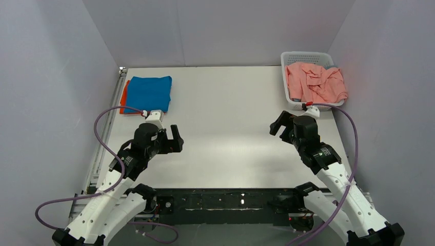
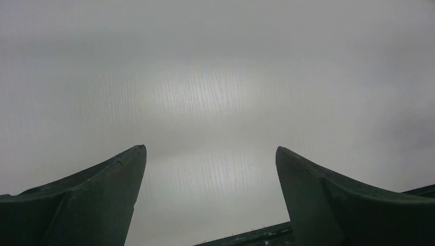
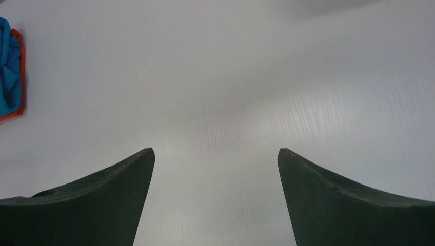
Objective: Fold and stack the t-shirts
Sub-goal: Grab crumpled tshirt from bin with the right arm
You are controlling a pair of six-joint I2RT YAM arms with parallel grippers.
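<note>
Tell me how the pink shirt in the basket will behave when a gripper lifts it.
The pink shirt lies crumpled with deep folds, so it will probably hang limp and unfurl when lifted. One edge spills over the rim of the white basket, so it may drag there and tug the basket along.

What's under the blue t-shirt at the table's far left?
An orange t-shirt lies under the blue t-shirt, with only strips showing along the left and near edges. The rest of it, and anything further beneath, is covered.
</note>
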